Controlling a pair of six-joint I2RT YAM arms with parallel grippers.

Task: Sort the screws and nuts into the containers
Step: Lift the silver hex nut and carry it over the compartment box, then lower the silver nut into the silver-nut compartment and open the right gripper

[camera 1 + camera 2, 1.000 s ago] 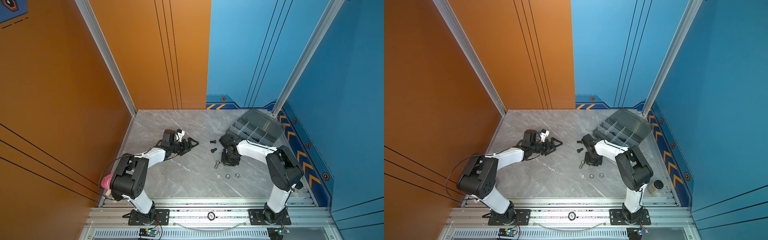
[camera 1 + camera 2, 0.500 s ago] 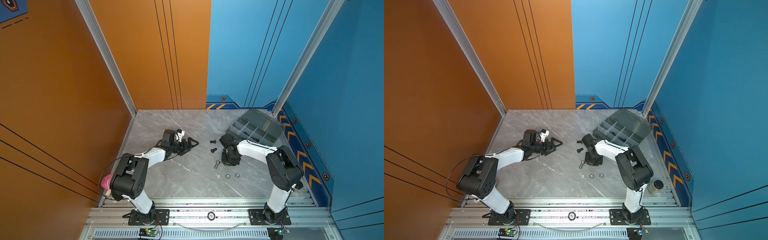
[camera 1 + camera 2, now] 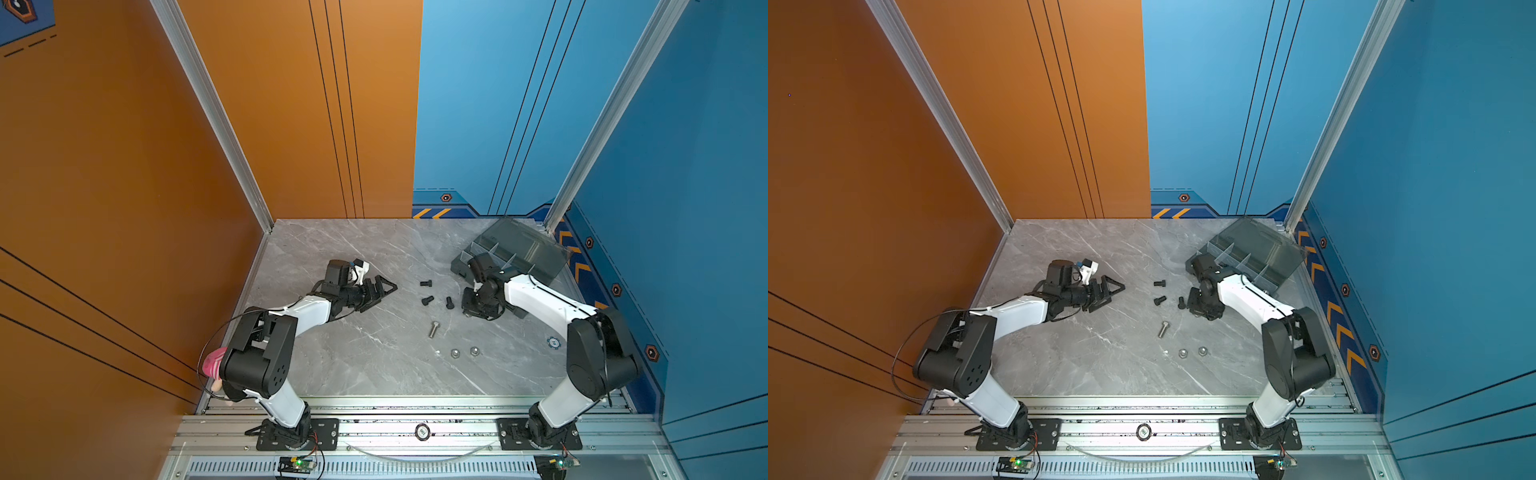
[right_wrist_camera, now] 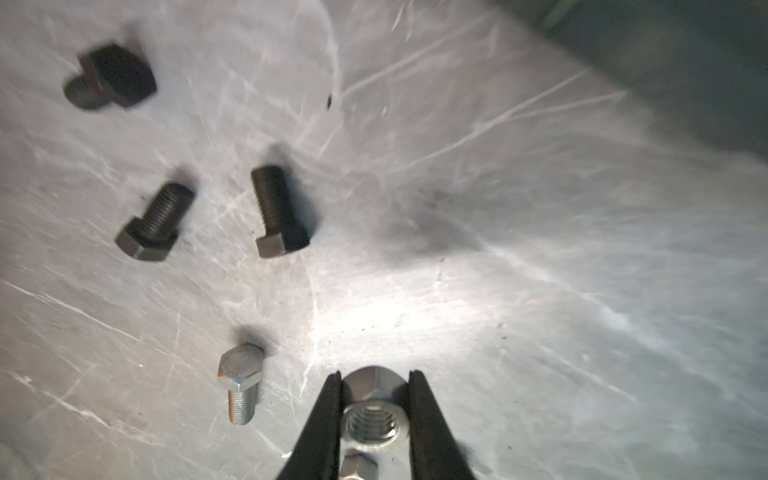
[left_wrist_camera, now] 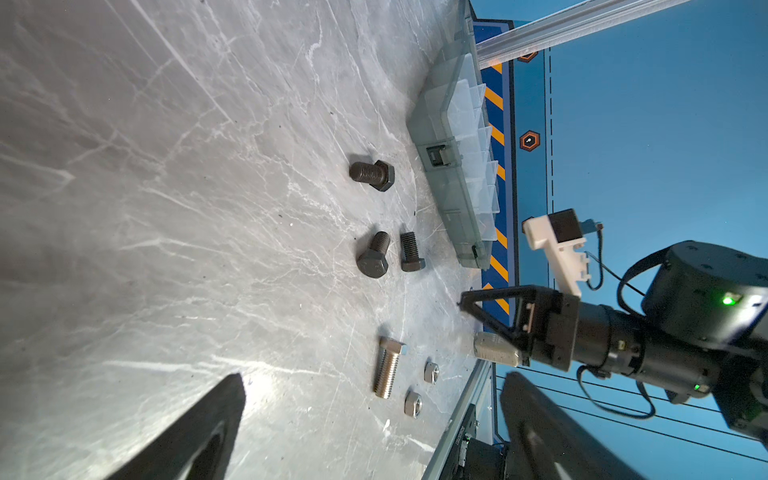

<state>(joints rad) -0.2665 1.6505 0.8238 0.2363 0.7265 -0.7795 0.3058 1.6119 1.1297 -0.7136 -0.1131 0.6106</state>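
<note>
Right claw [image 4: 375,374] has shifted slightly toward the organiser box [image 5: 446,199] since a second ago, while the loose parts lie where they were. It pinches a silver hex nut [image 4: 371,424] between its tips, held off the bench [image 3: 353,365]; the wrist view is blurred. Left claw [image 3: 380,291] is spread wide, low over the bench, well apart from the parts. On the bench lie three black bolts [image 3: 425,284] near the box, a silver bolt [image 3: 434,329], and two silver nuts [image 3: 455,353] just beside each other. Box lid stands open — cannot tell what lies inside.
</note>
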